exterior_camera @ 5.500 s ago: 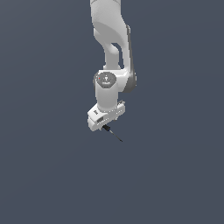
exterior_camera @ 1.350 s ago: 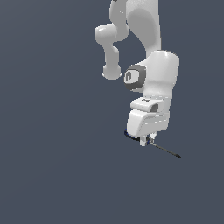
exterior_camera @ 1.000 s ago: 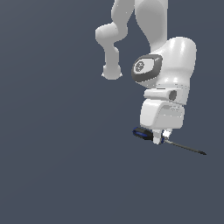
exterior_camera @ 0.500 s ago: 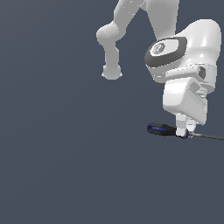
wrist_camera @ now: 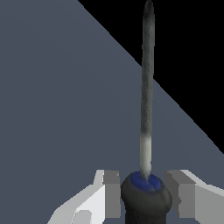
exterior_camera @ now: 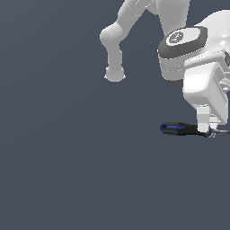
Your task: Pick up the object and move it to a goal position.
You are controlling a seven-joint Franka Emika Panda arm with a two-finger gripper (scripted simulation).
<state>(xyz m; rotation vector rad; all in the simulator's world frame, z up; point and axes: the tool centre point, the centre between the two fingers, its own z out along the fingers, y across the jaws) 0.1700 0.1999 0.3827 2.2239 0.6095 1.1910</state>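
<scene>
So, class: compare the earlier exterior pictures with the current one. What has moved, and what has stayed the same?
The arm has swung toward the exterior view's right, carrying the gripper and the tool with it; the shaft tip now runs off that edge. Unchanged: the gripper stays shut on the tool, which has lain roughly level for the past second or so, handle toward the left.

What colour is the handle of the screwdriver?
The screwdriver handle is black with a blue band; it shows best in the exterior view.
</scene>
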